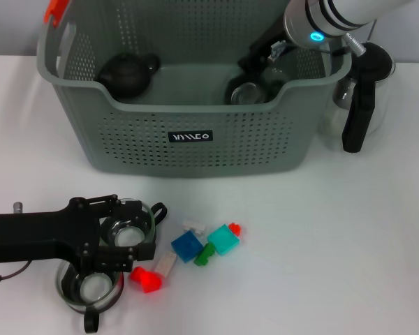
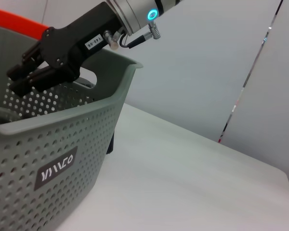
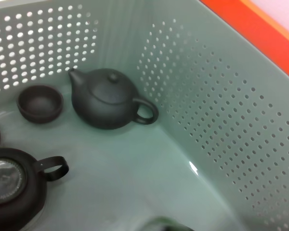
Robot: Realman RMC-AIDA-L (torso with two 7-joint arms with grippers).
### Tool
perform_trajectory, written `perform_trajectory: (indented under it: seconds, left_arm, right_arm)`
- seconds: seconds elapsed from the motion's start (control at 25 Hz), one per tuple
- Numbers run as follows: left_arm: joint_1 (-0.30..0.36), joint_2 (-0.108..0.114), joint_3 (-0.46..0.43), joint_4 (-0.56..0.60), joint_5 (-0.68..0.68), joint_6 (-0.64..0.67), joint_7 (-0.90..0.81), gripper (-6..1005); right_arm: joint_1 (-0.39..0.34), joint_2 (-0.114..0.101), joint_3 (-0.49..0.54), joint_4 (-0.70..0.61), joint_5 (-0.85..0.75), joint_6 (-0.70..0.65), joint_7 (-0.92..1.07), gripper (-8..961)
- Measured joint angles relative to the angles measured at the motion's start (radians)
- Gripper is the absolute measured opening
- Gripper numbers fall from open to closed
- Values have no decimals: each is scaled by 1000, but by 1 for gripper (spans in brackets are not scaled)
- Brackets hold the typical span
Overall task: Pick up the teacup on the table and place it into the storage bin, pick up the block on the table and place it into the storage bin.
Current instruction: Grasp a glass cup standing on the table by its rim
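The storage bin (image 1: 126,143) stands at the back centre; it also shows in the left wrist view (image 2: 86,130) and the right wrist view (image 3: 221,120). My left gripper (image 1: 126,230) hovers at the front left, its jaws open above a clear glass teacup (image 1: 130,236) on the table. A second glass teacup (image 1: 91,287) sits just in front of it. Small blocks lie to the right: blue (image 1: 186,246), teal (image 1: 223,239), red (image 1: 146,278). My right gripper (image 1: 257,61) reaches down into the bin's right side, also seen in the left wrist view (image 2: 17,81).
Inside the bin are a dark teapot (image 3: 108,98), a small dark cup (image 3: 40,102), a second dark pot (image 3: 12,185) and a glass piece (image 1: 246,93). A glass pitcher with a black handle (image 1: 357,105) stands right of the bin. Green (image 1: 204,255) and white (image 1: 166,264) blocks lie among the others.
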Motion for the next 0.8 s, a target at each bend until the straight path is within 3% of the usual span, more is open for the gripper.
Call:
perform_trajectory:
  seconds: [0.16,0.4,0.6,0.8]
  left_arm:
    - [0,-1,0,-1,0,0,0,874]
    - [-1,-1,0,-1,-1,0,0,874]
    - [-3,2,-2,-1,-1,0,0,874]
    - [-2,4,-5,1,-2,0,0,874]
  right_arm:
    - [0,1,-16,-11,0,-1,-1,304]
    - [-5,2,-35,-78,0,-17,0,488]
    - [-62,1,-30,-252,52,-64,-1,603]
    - [-160,0,-27,-468,229,-156,-71,656]
